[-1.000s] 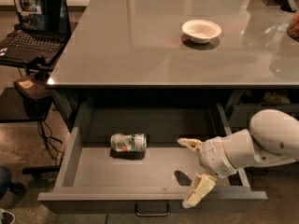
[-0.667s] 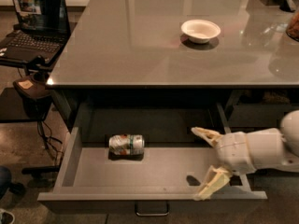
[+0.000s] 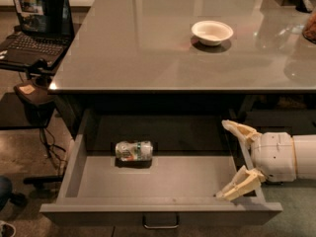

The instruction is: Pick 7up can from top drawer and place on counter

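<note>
7up can lies left-right; tool right

This looks like an office or lab break area rather than a home. A wide glossy grey counter carries a white bowl, and an open laptop sits on a side stand at the left, with cables hanging to a bare concrete floor. Under the counter a grey metal drawer is pulled out. The gripper reaches in at the drawer's right side, fingers spread wide.
</note>
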`<state>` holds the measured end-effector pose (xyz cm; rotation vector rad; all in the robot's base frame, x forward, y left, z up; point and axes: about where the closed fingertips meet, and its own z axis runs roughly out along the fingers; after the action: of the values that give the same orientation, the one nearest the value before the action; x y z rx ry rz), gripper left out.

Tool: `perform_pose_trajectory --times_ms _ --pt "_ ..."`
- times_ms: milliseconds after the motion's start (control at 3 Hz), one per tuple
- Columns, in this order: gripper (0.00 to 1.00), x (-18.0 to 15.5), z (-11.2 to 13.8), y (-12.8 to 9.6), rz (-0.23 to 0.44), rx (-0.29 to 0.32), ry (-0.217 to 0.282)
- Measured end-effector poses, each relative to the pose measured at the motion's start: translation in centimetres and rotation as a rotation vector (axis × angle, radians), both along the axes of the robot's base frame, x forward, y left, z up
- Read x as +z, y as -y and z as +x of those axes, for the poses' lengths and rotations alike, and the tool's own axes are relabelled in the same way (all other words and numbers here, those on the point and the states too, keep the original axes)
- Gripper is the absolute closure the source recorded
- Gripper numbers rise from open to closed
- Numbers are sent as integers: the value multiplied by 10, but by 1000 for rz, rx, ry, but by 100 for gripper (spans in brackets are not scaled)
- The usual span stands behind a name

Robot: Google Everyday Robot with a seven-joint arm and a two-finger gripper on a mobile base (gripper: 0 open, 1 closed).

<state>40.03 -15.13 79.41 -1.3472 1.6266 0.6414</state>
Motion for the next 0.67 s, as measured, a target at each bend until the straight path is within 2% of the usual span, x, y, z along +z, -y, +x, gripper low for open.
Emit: perform_pose_trajectory --times_ms 333,667 --pt "0 -8 -2 -32 4 -31 -18" --pt "0 -19 10 -87 17 -105 -88"
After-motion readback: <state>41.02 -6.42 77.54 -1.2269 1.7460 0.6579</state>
